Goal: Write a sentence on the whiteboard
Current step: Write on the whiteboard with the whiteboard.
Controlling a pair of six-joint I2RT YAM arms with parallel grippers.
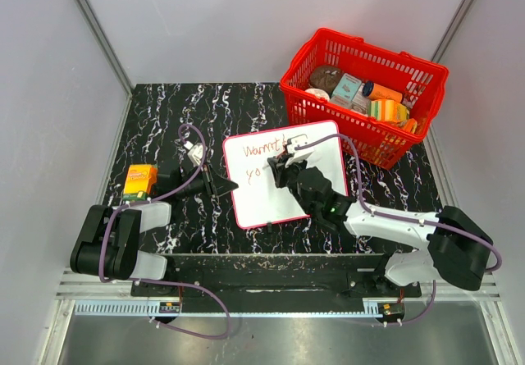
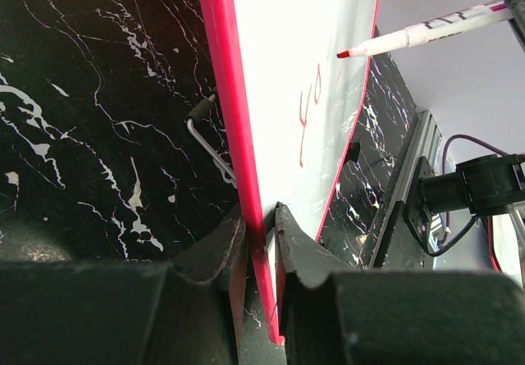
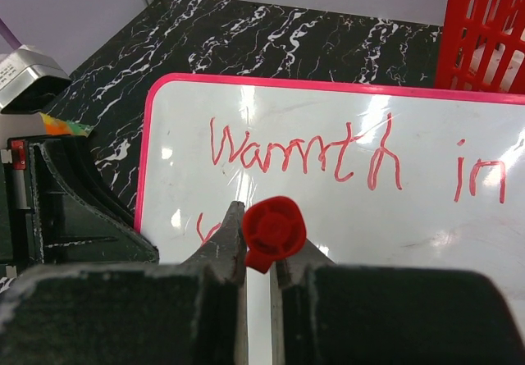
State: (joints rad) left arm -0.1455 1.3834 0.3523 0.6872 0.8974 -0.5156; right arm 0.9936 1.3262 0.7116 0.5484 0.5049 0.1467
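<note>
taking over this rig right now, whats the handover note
Left gripper: shut on the left edge of the whiteboard, steadying it.
Right gripper: shut on a red marker, tip over the board near the second line; contact unclear.
Done: the sentence reads "Warmth in" on the top line; the second line is only begun, roughly "yo".
Left: finish the second line, then probably lift the marker clear and release the board.
</note>
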